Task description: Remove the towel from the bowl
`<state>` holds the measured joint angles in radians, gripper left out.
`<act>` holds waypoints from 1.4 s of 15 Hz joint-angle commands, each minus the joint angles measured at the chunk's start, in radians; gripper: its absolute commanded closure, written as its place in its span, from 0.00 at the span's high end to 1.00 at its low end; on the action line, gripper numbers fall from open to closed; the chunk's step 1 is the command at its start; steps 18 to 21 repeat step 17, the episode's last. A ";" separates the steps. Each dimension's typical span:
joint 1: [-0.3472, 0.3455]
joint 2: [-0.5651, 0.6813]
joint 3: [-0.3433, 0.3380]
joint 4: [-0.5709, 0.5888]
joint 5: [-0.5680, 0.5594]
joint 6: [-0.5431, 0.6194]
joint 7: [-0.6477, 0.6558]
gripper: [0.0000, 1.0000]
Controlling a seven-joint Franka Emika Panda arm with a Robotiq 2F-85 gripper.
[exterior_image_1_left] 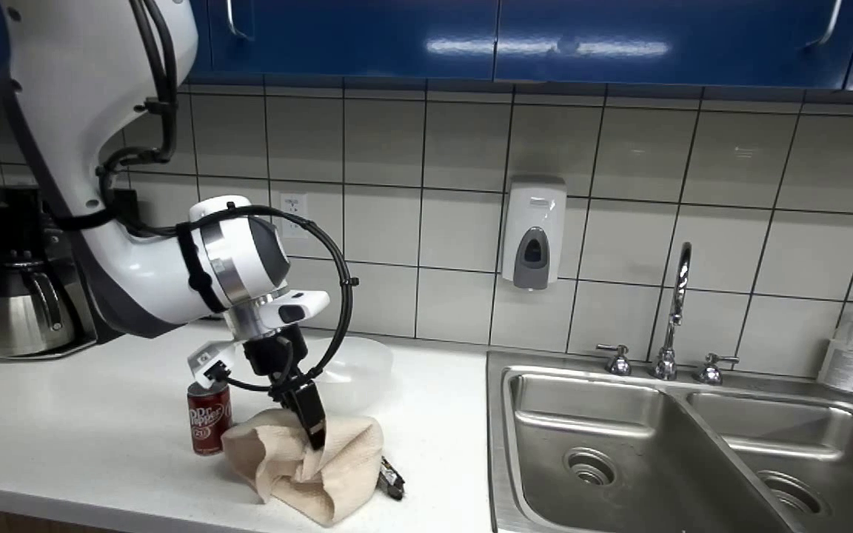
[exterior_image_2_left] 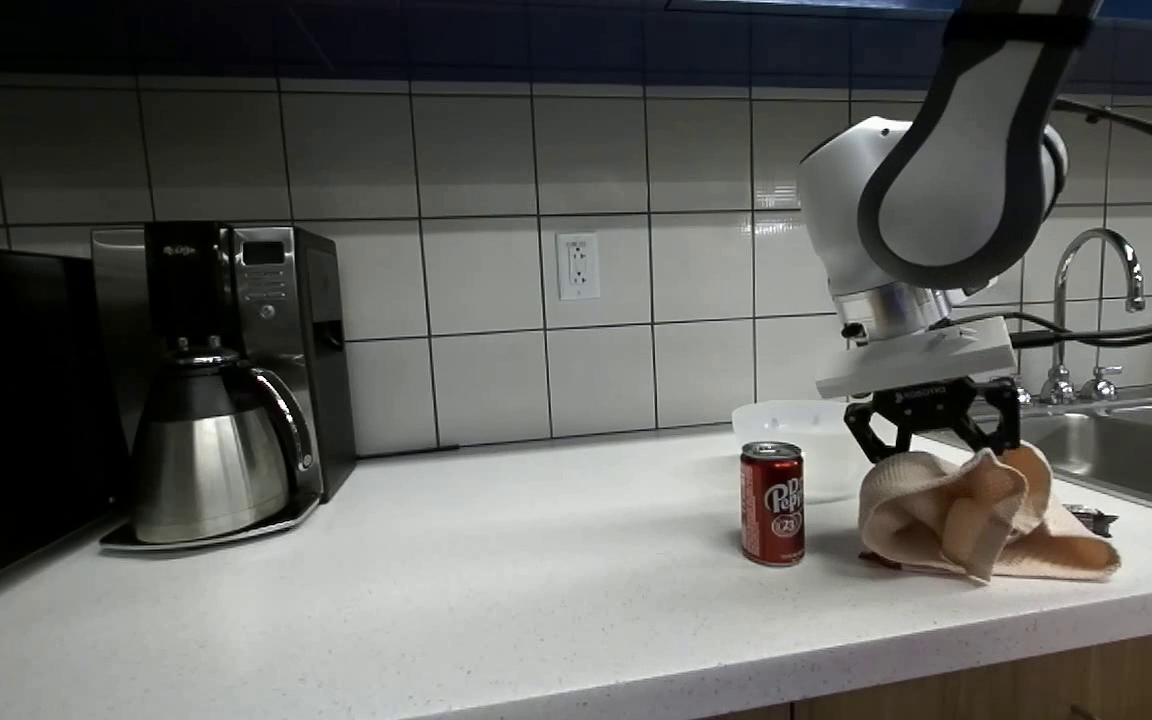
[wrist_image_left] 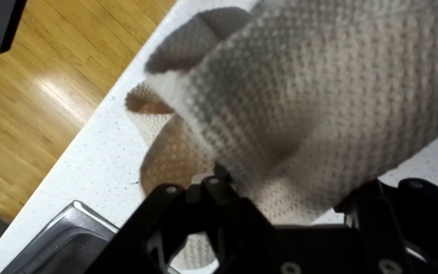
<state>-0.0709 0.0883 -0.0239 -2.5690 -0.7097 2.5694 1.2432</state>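
Towel (exterior_image_2_left: 986, 520), beige and crumpled, lies on the counter (exterior_image_2_left: 536, 580) beneath the claw (exterior_image_2_left: 944, 453), folds rising between its parted fingers (exterior_image_1_left: 309, 409); white bowl (exterior_image_1_left: 369, 370) on the far side, soda can (exterior_image_2_left: 772, 510) left.

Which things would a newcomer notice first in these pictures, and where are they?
Probably the white robot arm, its gripper pointing down at a crumpled peach towel on the counter. Next, the red Dr Pepper can near the towel and the blue cabinets above the tiled wall.

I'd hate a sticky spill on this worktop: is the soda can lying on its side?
No, in an exterior view the Dr Pepper can stands upright on the white counter near the towel.
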 commanded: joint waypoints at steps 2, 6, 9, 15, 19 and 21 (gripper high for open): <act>0.007 -0.157 -0.016 -0.016 0.222 -0.090 -0.272 0.99; 0.003 -0.333 -0.015 -0.049 0.371 -0.238 -0.515 1.00; -0.002 -0.452 -0.011 -0.054 0.452 -0.404 -0.657 1.00; -0.033 -0.446 0.020 -0.028 0.449 -0.441 -0.657 1.00; -0.032 -0.427 0.021 -0.028 0.448 -0.436 -0.656 1.00; -0.032 -0.427 0.021 -0.028 0.448 -0.436 -0.656 1.00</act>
